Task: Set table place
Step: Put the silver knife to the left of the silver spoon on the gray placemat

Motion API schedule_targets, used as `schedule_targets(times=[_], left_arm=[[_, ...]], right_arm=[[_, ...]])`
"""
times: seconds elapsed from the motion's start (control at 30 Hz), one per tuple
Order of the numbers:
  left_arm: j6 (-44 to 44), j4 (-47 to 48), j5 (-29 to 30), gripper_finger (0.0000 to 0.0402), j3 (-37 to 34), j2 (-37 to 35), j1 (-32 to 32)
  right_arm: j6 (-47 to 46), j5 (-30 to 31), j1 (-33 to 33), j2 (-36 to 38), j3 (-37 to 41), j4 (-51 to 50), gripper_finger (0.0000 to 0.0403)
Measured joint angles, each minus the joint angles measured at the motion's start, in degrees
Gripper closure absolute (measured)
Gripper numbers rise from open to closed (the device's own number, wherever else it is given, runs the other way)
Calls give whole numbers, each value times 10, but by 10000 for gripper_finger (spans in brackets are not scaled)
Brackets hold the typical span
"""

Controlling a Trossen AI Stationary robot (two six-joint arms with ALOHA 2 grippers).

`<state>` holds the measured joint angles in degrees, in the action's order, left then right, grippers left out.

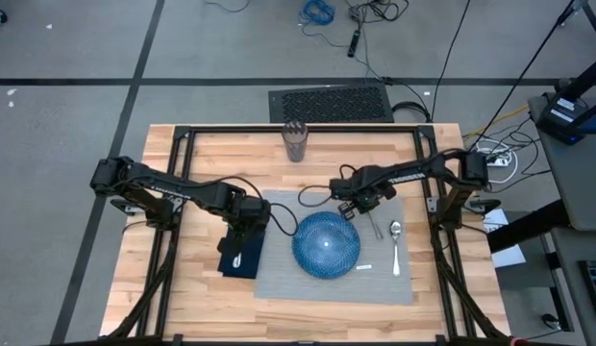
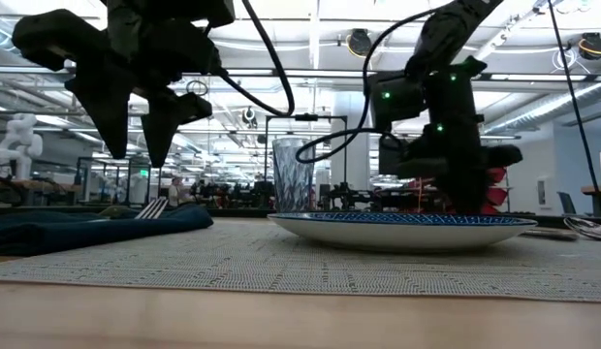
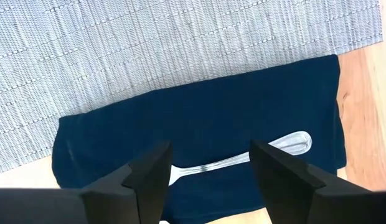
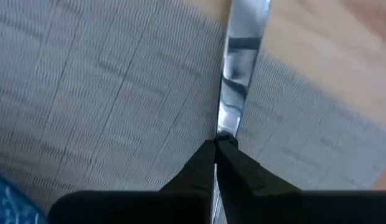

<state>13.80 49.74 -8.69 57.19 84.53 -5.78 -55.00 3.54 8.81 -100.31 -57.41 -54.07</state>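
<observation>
Right wrist view shows you the right pincer (image 4: 216,144) pinched shut on a thin silver knife (image 4: 240,59) lying over the grey woven fabric placemat (image 4: 106,93), whose edge meets the light wooden desk (image 4: 330,50) just ahead. Your left pincer (image 3: 208,163) hangs half open above a silver fork (image 3: 286,142) on a navy cloth napkin (image 3: 199,118).

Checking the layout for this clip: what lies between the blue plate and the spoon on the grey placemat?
In the high view, a knife lies between the plate and the spoon, on the placemat, pinched by the right gripper.
</observation>
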Motion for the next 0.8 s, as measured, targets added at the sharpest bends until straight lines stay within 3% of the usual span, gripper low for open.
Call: schedule_targets(times=[0.4, 0.8], left_arm=[[0, -6, 0, 202, -12, 0, -2], [-1, -40, 1, 202, -77, 0, -7]], right_arm=[[-129, 15, -86, 6, 1, 4, 402], [-179, 36, -125, 10, 30, 62, 403]])
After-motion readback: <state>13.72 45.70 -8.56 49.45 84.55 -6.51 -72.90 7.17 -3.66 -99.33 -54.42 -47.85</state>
